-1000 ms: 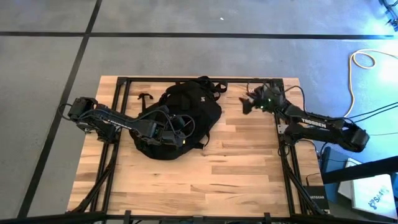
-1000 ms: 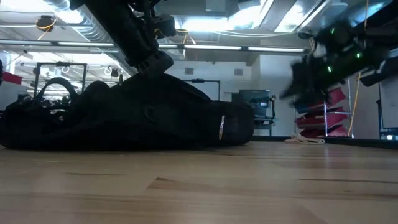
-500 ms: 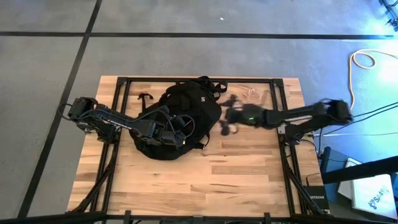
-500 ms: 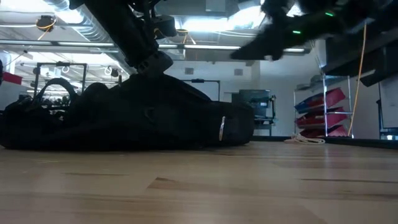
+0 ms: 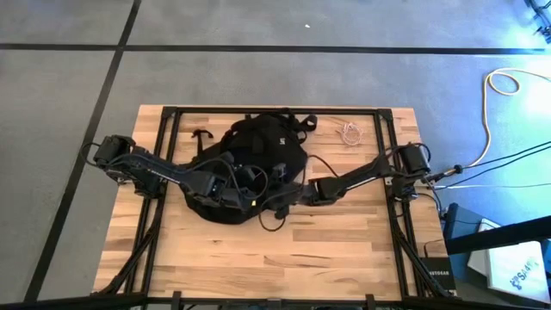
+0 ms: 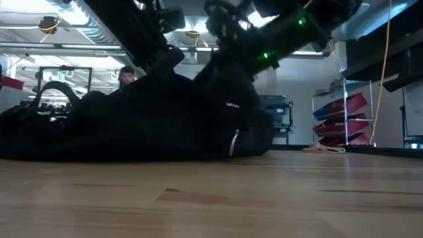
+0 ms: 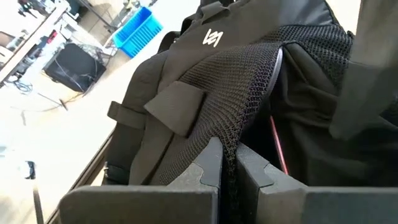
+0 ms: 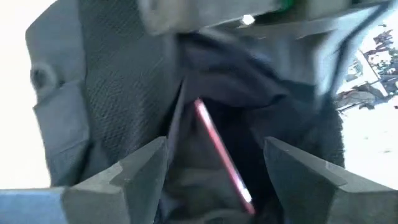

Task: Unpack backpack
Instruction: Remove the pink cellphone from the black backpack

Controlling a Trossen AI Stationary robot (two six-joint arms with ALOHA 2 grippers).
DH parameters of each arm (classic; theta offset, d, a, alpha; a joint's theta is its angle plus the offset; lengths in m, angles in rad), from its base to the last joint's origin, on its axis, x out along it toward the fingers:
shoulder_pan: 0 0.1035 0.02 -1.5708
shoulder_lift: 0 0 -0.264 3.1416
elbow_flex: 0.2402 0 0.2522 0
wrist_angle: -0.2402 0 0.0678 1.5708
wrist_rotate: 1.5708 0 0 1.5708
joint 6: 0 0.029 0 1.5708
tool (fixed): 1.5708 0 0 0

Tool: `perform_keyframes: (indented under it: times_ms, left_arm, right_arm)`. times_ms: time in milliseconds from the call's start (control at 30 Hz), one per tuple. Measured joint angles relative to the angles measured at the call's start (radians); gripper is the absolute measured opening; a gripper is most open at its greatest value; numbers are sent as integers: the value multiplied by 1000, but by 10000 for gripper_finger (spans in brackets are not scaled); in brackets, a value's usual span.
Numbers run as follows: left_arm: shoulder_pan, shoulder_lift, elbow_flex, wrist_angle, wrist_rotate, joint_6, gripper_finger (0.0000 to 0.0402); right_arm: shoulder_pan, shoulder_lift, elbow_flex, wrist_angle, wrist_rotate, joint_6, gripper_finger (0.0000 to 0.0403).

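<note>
The black backpack [image 5: 258,146] lies flat on the wooden table [image 5: 344,241], left of centre, with its white logo [image 7: 213,38] facing up. My left gripper [image 7: 227,167] is at the bag's near side [image 5: 239,186], shut on the mesh edge of the opening. My right gripper [image 8: 217,180] comes in from the table's right [image 5: 282,195] and stands open at the mouth of the opening. A thin flat thing with a pink edge [image 8: 221,155] shows inside the bag between its fingers; whether they touch anything, I cannot tell. My left gripper pinches the black mesh panel's edge [image 7: 235,138] at the bag's opening between its two fingers. The fingers slant down from the table's left. The mesh rises from the fingers and is held away from the bag's dark inside [image 7: 311,112]; the rest of the bag lies on the table.
A small coil of white cord [image 5: 349,132] lies near the far right corner. Bag straps [image 5: 201,136] trail toward the far left. The table's near half [image 5: 284,258] is bare wood. A person's head [image 6: 127,74] shows in the room behind.
My right gripper has swept from the far right corner across the table toward its left and near edge, rolling as it went, and now stands at the backpack's opening beside my left gripper.
</note>
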Motion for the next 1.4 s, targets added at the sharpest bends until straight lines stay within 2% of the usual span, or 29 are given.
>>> perform_keyframes:
  times_ms: [167,300,500,667,867,1033,1167,1300,1400]
  left_arm:
    - [-17,0,0,7,-48,-6,0]
    - [-17,0,0,35,-56,-2,0]
    - [-18,0,0,81,-55,28,0]
    - [-19,0,0,83,-52,52,0]
    - [-18,0,0,84,-39,49,0]
    - [-18,0,0,89,-35,52,0]
    - [-18,0,0,129,-35,86,0]
    - [-19,0,17,132,-35,109,0]
    - [-19,0,21,133,-35,120,0]
  right_arm:
    - [-15,-7,-1,81,-2,32,248]
    - [-22,11,-1,67,-61,109,248]
    - [-24,30,-4,52,-48,96,248]
    - [-50,29,-3,71,21,61,248]
    - [-95,29,-3,63,16,71,248]
    - [-102,54,-3,17,-2,-13,248]
    - [-101,95,-3,54,-22,-106,248]
    - [-101,111,-3,108,-23,-117,248]
    - [-101,111,-3,147,19,-120,248]
